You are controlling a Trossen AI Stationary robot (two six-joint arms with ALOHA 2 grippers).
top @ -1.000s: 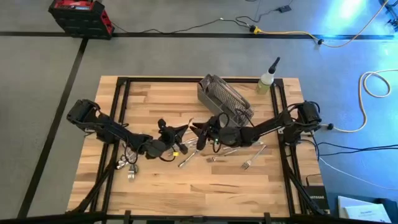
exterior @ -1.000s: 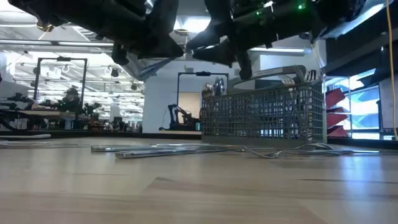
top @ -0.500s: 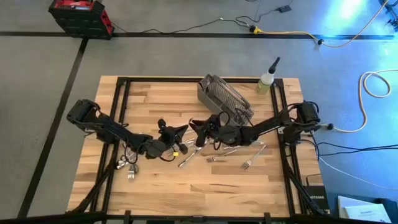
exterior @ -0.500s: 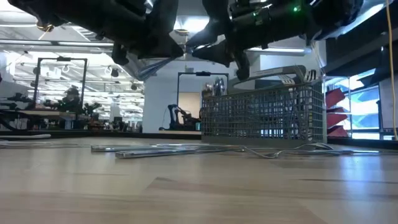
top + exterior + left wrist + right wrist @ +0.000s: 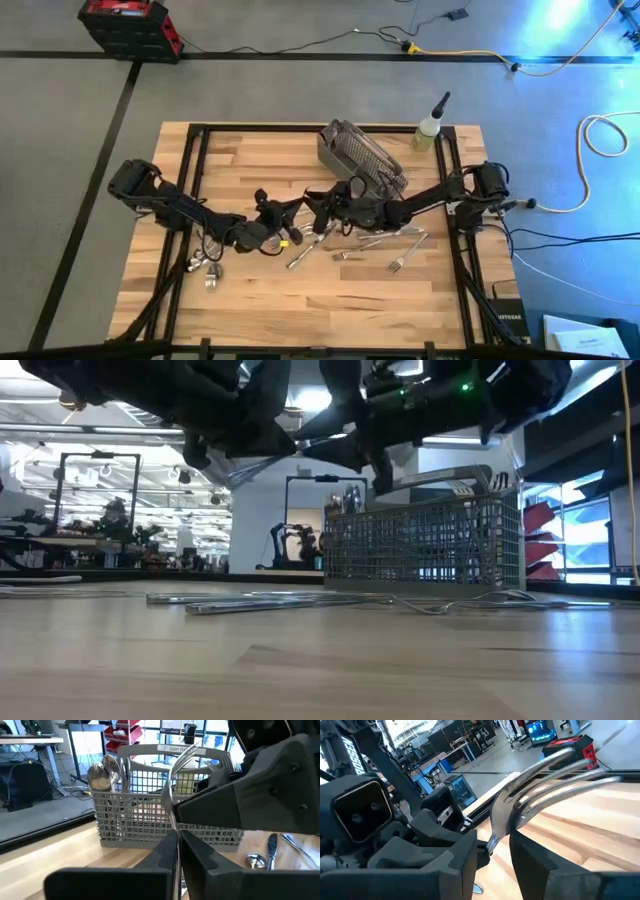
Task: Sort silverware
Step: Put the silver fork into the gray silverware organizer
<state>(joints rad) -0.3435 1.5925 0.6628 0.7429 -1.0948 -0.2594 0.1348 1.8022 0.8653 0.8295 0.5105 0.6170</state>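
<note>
Looks like a handoff mid-air above the surface (image 5: 250, 300). Going left to right: left claw (image 5: 293, 208) is clenched on a fork (image 5: 172, 785) by its handle, prongs up. Right claw (image 5: 312, 205) sits right against it, spread around the fork head but not clamped. Basket (image 5: 360, 158) is behind, more forks and spoons (image 5: 385, 248) lying loose. I'd guess right clamps next, left lets go, then off to the basket

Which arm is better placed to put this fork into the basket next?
Right. The right hand straddles the fork and sits nearer the mesh basket; the left hand, gripping the handle, is farther away.
</note>
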